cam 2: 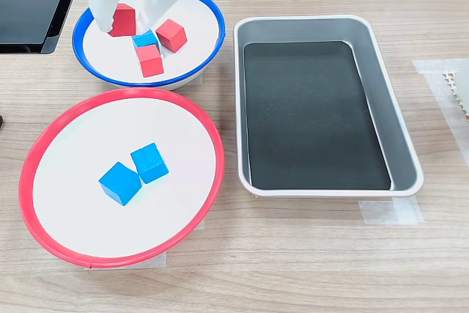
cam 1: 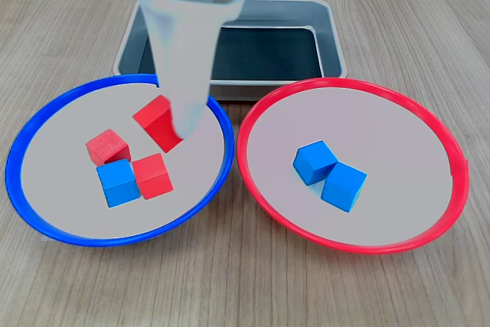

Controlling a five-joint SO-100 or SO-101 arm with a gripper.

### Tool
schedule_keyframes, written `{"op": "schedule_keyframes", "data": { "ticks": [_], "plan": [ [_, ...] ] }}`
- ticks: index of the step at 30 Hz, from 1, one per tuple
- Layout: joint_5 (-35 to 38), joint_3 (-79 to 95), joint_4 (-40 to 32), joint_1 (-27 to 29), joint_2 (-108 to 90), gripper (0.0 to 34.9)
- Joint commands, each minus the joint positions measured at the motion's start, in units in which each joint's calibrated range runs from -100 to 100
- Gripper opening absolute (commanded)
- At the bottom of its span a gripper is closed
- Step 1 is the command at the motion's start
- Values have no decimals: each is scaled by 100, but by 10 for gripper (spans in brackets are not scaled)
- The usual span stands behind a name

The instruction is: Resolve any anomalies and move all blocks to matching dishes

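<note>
In the first exterior view the blue-rimmed dish [cam 1: 61, 197] lies at left and holds three red blocks and one blue block [cam 1: 117, 183]. My white gripper [cam 1: 172, 128] reaches down into it and is shut on the rear red block [cam 1: 155, 120], which sits tilted. The other red blocks [cam 1: 107, 147] [cam 1: 153, 175] lie loose. In the second exterior view my gripper [cam 2: 126, 23] straddles that red block [cam 2: 123, 20] in the blue-rimmed dish [cam 2: 194, 27]. The red-rimmed dish [cam 1: 398, 166] [cam 2: 80, 137] holds two blue blocks [cam 1: 315, 162] [cam 1: 344, 186].
A rectangular grey metal tray [cam 2: 381, 71] [cam 1: 325, 21] with a dark bottom stands beside the dishes, with nothing in it. A black flat object [cam 2: 29, 5] lies at the second exterior view's upper left. Tape strips hold down the tray and the red-rimmed dish.
</note>
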Motion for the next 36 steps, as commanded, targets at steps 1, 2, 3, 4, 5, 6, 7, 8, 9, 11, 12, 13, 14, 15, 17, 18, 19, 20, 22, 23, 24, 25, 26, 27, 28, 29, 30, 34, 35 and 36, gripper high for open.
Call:
{"op": "schedule_keyframes", "data": {
  "ticks": [1,2,3,4,5,6,7,8,9,11,12,13,14,15,17,18,19,20,22,23,24,25,26,27,28,29,30,34,35,36],
  "plan": [
    [-132,204,258,-427,-566,4],
    [-176,305,315,-577,-626,4],
    [-225,396,365,-737,-668,4],
    [-288,487,382,-916,-702,4],
    [-337,550,382,-1038,-711,4],
    [-376,605,382,-1170,-711,4],
    [-415,660,406,-1321,-677,5],
    [-440,705,415,-1424,-660,7],
    [-454,760,415,-1528,-643,10],
    [-488,887,415,-1716,-592,24],
    [-488,969,423,-1801,-557,29],
    [-488,1051,406,-1867,-540,32],
    [-484,1151,373,-1933,-498,35],
    [-479,1188,365,-1970,-464,37],
    [-459,1251,365,-2055,-370,53],
    [-449,1270,365,-2093,-310,72],
    [-430,1279,365,-2111,-267,94],
    [-410,1279,365,-2121,-225,122],
    [-396,1188,315,-2130,-105,154],
    [-400,1133,315,-2130,-63,159],
    [-400,1097,315,-2121,-54,164],
    [-410,1042,332,-2102,-29,167],
    [-410,969,398,-2074,-12,167],
    [-410,924,456,-2036,-3,165],
    [-410,878,505,-1989,-3,163],
    [-420,823,547,-1904,-3,161],
    [-425,805,563,-1857,-3,160],
    [-386,769,571,-1631,116,166],
    [-357,760,563,-1613,185,168],
    [-327,714,547,-1594,278,168]
  ]
}}
